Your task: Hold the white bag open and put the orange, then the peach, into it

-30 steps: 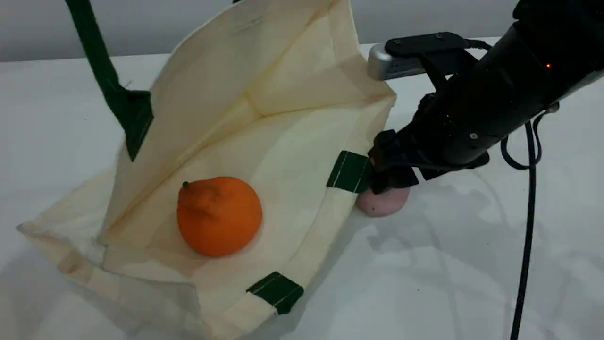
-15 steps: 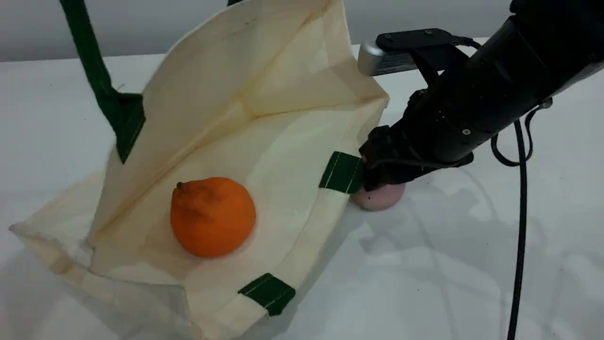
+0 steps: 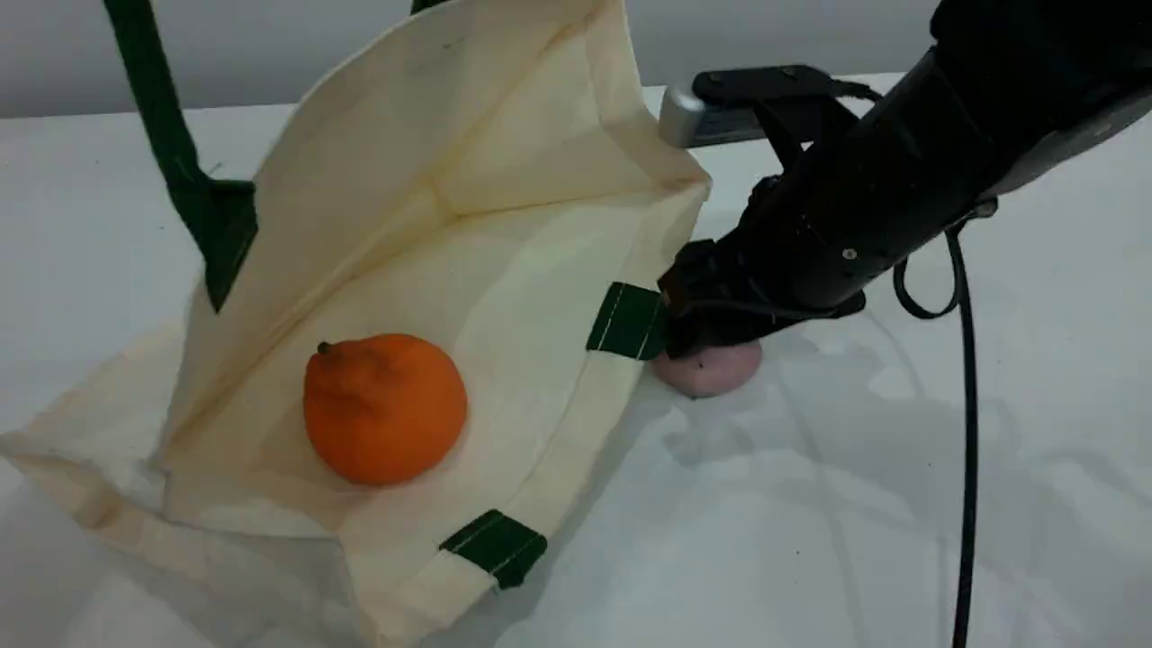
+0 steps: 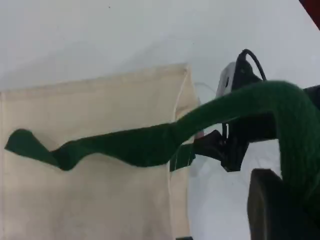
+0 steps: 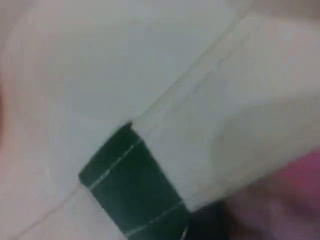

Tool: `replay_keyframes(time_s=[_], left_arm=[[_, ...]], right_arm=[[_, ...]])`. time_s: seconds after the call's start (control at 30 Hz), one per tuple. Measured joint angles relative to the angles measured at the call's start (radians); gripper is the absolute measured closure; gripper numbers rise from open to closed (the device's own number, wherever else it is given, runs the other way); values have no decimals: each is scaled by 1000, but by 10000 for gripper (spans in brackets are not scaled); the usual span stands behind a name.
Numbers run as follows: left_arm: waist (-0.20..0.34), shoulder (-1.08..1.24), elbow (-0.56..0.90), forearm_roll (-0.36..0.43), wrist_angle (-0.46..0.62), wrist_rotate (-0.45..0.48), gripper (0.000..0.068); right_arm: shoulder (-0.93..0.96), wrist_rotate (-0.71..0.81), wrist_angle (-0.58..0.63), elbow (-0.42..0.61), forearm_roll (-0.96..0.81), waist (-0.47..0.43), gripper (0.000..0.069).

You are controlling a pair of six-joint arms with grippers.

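The white bag [image 3: 504, 270] lies on its side with its mouth held up by a dark green strap [image 3: 153, 108] that runs out of the top of the scene view. In the left wrist view that strap [image 4: 150, 145] runs into my left gripper [image 4: 292, 200], which is shut on it. The orange [image 3: 385, 408] rests inside the bag. The peach [image 3: 711, 371] sits on the table against the bag's rim by a green patch [image 3: 625, 321]. My right gripper [image 3: 697, 346] is down over the peach, jaws still mostly open. In the right wrist view, pink peach [image 5: 295, 200] shows beside the patch [image 5: 130, 185].
A black cable [image 3: 967, 405] hangs from the right arm down to the table's front right. The right arm's silver wrist camera [image 3: 684, 117] stands close to the bag's raised right wall. White tabletop [image 3: 810, 540] lies in front of the peach.
My right gripper has slid left along the table with the peach under it, staying at the bag's rim. The bag and the orange have shifted left too.
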Motion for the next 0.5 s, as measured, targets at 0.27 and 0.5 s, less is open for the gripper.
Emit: replay_keyframes(time_s=[0.27, 0.5], left_arm=[[0, 0, 0, 0, 2, 0, 618], [0, 0, 0, 0, 1, 0, 618]], right_arm=[[10, 2, 14, 1, -2, 0, 431], [-64, 2, -148, 62, -7, 1, 431]])
